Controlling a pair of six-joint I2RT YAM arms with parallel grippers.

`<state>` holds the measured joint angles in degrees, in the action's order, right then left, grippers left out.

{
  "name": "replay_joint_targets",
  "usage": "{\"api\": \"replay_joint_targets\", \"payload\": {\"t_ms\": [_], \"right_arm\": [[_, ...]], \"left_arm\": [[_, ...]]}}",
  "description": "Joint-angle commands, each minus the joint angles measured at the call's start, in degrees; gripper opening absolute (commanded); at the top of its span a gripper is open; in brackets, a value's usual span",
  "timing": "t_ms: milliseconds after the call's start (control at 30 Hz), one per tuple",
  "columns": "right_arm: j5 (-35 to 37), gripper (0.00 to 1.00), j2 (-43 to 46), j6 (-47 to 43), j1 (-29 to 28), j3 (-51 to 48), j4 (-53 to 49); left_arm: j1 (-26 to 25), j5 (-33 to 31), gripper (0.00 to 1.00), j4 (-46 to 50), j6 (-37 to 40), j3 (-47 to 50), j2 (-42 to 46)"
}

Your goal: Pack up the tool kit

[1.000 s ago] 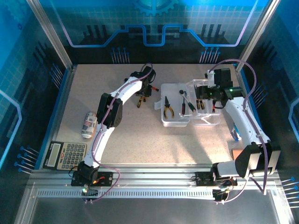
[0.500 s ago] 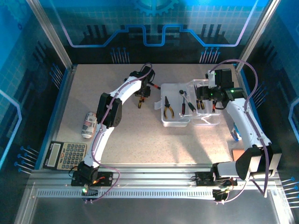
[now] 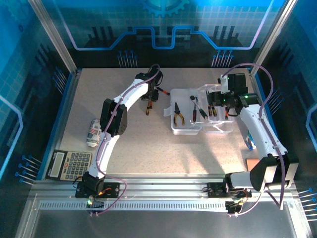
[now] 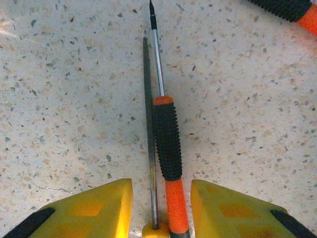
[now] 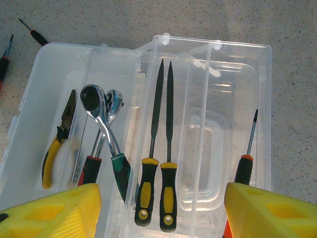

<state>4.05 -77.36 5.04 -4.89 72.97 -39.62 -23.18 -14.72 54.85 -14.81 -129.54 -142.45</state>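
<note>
My left gripper (image 4: pixel 161 198) is open low over the table, fingers (image 4: pixel 99 208) on either side of an orange-and-black screwdriver (image 4: pixel 167 144) and a thin file (image 4: pixel 147 99) that lie side by side, touching neither. From above, it (image 3: pixel 150 100) hovers left of the clear case (image 3: pixel 174 125). My right gripper (image 5: pixel 161 198) is open and empty above the open case (image 5: pixel 37 64). Its base holds yellow-handled pliers (image 5: pixel 57 144) and two ratchets (image 5: pixel 96 109). Two yellow-and-black files (image 5: pixel 157 99) and another orange-and-black screwdriver (image 5: pixel 245 166) lie in the lid (image 5: pixel 247 74).
A grey calculator (image 3: pixel 69 163) sits at the near left and a striped can (image 3: pixel 93 133) lies beyond it. Another orange-and-black handle (image 4: pixel 292 7) lies just past the left gripper. Small screwdrivers (image 5: pixel 34 34) lie on the table beside the case. An orange object (image 3: pixel 252 161) sits near right.
The left gripper's fingers have spread wider around the screwdriver and file, and its wrist has drawn back slightly. The right arm has hardly moved.
</note>
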Motion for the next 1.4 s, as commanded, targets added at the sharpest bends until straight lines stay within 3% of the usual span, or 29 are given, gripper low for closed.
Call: {"api": "replay_joint_targets", "payload": {"t_ms": [0, 167, 400, 1033, 1133, 1367], "right_arm": [[-0.8, 0.68, 0.2, -0.3, -0.8, -0.3, -0.6], [-0.4, 0.68, 0.3, -0.5, -0.9, -0.4, -0.6], [-0.4, 0.68, 0.2, -0.5, -0.9, -0.8, -0.6], [-0.3, 0.69, 0.0, -0.7, -0.8, -1.2, -0.8], [-0.3, 0.69, 0.2, -0.7, -0.8, -1.2, -0.8], [-0.8, 0.7, 0.8, -0.7, -0.7, -0.6, -1.3]], "left_arm": [[-0.5, 0.8, 0.37, 0.3, 0.7, -1.1, 1.9], [-0.5, 1.5, 0.35, -0.5, 0.6, -1.1, 0.0], [-0.5, 2.6, 0.22, -2.0, 0.4, -0.6, -1.7], [-0.4, 2.8, 0.21, -1.2, 0.3, -1.0, -5.5], [-0.5, 3.5, 0.01, -1.0, 0.3, -1.1, -6.0], [-0.4, 3.9, 0.0, -0.6, 1.0, -0.3, -2.6]]}}
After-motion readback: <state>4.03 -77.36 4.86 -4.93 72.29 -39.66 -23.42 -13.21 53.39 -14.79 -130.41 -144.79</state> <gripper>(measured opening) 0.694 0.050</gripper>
